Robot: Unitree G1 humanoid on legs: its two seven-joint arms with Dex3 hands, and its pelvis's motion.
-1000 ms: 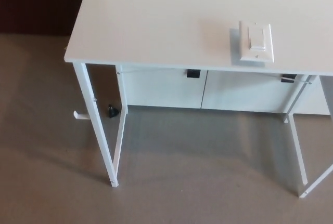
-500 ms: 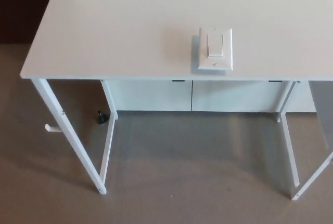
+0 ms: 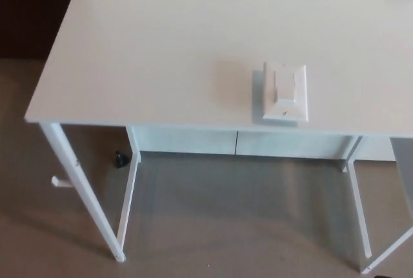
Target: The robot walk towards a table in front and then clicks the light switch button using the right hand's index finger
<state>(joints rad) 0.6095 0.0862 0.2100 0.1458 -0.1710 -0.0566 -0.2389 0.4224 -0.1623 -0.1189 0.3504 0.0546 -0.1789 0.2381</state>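
Note:
A white light switch plate [image 3: 284, 93] with a rocker button lies flat on the white table [image 3: 161, 52], close to the table's near edge and right of its middle. The rocker sits in the plate's middle. Only a dark tip of my right hand shows in the head view, at the bottom right edge.
The table stands on thin white legs [image 3: 84, 191] over a grey-brown carpet. White drawer fronts [image 3: 239, 142] show beneath the tabletop. A small black object [image 3: 120, 158] lies on the floor by the inner left leg. A dark wall is at far left.
The whole picture has shifted: the camera has moved, so more of the tabletop shows and the switch plate sits lower in the picture.

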